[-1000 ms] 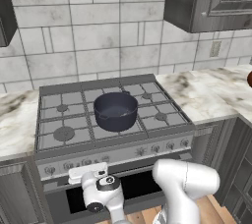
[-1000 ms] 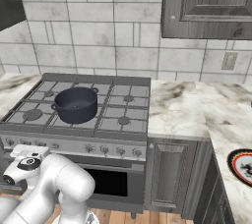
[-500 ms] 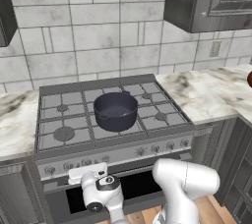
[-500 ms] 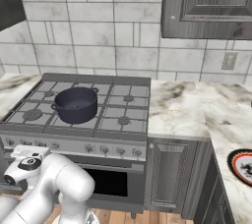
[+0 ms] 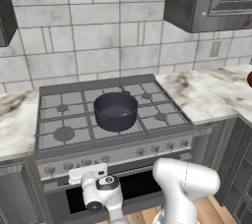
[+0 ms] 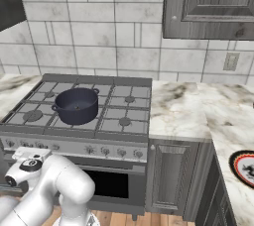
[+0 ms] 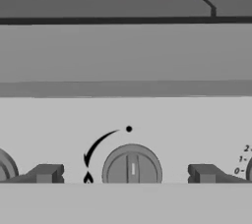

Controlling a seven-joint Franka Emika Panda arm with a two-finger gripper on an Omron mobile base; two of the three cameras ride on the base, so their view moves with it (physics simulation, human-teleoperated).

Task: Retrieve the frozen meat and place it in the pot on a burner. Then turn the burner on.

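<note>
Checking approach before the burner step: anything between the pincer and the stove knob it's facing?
Nothing visible. In the hand view the knob sits centred straight ahead on the stove's front panel, with the open pincer fingertips either side of it and bare panel between. The pot sits up on the grates, out of that line.

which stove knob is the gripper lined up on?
The knob centred in the hand view, between the open gripper fingertips, pointer upright, flame mark and arrow at its left. The neighbouring knobs are cut off at both edges.
</note>
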